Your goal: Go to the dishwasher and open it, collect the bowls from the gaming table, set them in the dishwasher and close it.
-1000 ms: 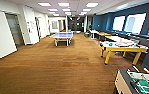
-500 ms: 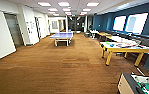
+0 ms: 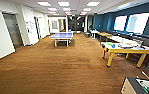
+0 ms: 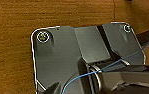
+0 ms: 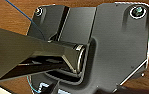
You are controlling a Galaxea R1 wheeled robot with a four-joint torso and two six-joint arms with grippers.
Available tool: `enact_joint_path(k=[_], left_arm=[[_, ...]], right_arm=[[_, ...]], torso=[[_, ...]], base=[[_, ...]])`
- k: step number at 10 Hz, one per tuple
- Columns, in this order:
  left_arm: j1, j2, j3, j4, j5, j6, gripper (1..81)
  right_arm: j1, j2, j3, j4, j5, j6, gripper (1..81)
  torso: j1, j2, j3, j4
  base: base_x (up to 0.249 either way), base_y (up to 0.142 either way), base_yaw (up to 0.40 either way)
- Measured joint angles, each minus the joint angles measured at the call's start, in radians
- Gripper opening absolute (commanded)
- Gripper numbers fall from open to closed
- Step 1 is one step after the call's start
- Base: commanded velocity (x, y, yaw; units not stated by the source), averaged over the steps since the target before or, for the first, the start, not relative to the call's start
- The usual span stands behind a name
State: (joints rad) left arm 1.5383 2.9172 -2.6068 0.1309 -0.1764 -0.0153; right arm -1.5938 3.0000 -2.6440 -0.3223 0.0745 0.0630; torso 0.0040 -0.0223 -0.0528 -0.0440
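Wood-grain brown floor (image 3: 65, 67) covers the long room in the head view, running from the near edge back to a dim corridor. Dark blue wall (image 3: 107, 22) with bright windows lines the right side; white walls and a grey door stand on the left. Well back at mid-room stands a blue table-tennis table (image 3: 62, 36). On the right, near the blue wall, stands the gaming table (image 3: 126, 50), yellow-rimmed on yellow legs; small green and blue items, probably the bowls (image 3: 110, 44), sit at its near end, too blurred to confirm. A table-football table (image 3: 142, 86) is cut off at the lower right corner. Both wrist views show floor beneath robot hardware; whether either gripper's jaws are spread or closed cannot be told.
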Motion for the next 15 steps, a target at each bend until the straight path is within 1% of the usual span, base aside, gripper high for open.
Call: enact_joint_path(k=[4, 6, 7, 9, 12, 15], left_arm=[[0.004, -0.006, -0.001, 0.0, 0.001, 0.0, 81.1], [-0.002, 0.006, 0.004, 0.0, 0.0, 0.0, 81.1], [-0.008, 0.003, 0.005, 0.0, -0.003, 0.0, 81.1], [0.008, -0.012, -0.007, -0.001, 0.003, 0.0, 81.1], [-0.011, 0.0, 0.002, -0.001, -0.004, 0.0, 81.1], [0.006, -0.005, 0.0, 0.0, 0.002, 0.0, 81.1]], right_arm=[[-0.004, 0.007, -0.001, 0.0, -0.001, 0.0, 81.1], [0.003, -0.004, -0.004, 0.0, -0.003, 0.0, 81.1], [0.007, -0.004, -0.006, 0.0, 0.001, 0.0, 81.1], [-0.011, 0.01, 0.003, -0.004, -0.006, -0.001, 81.1], [0.013, -0.001, -0.003, -0.004, 0.005, -0.001, 81.1], [-0.012, 0.002, -0.002, -0.006, -0.004, -0.003, 81.1]], torso=[[-0.002, 0.0, 0.0, 0.0], [0.0, 0.0, 0.0, 0.0], [-0.001, 0.0, 0.0, 0.0], [-0.002, -0.001, 0.0, 0.0], [-0.001, 0.0, 0.0, 0.0], [-0.002, 0.0, 0.0, 0.0]], base=[[0.172, 0.0, 0.0], [0.178, 0.0, 0.0], [0.178, 0.0, 0.0], [0.178, 0.0, 0.0], [0.178, 0.0, 0.0], [0.178, 0.0, 0.0]])
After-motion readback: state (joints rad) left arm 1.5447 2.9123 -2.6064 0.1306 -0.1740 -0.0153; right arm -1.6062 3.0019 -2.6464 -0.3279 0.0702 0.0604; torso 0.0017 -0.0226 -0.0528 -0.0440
